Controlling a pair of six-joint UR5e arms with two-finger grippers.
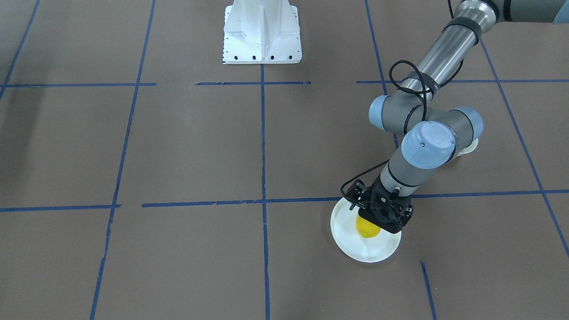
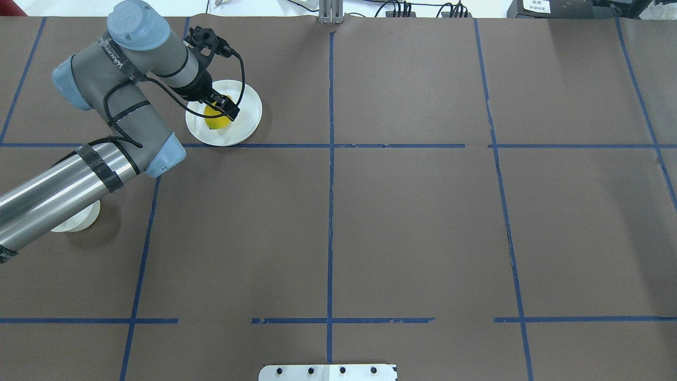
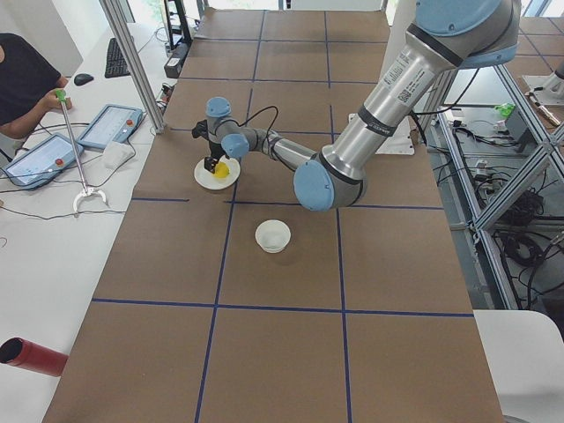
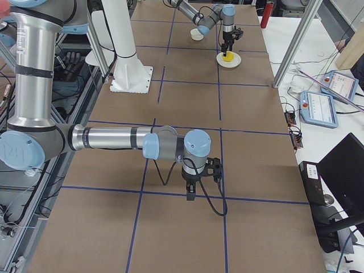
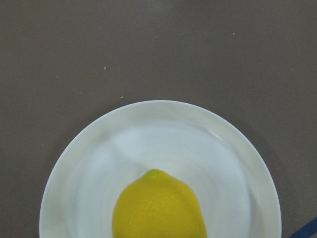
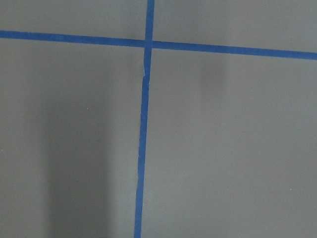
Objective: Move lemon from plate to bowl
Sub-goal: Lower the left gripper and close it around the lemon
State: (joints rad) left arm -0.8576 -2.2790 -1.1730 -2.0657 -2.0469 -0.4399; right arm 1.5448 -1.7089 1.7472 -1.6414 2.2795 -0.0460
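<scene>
Grasp step: left gripper (image 2: 222,108) sits low over lemon (image 2: 216,120) on plate (image 2: 248,100) by worktop's far edge, grip state can't tell; next needs secure close, lift, carry to bowl (image 3: 272,235) nearer left edge.

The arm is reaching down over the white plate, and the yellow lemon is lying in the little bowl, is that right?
Not quite. The left gripper does reach down over the plate, but the lemon lies on that plate, not in the bowl, which stands apart with nothing in it. The exterior left view shows this.
</scene>
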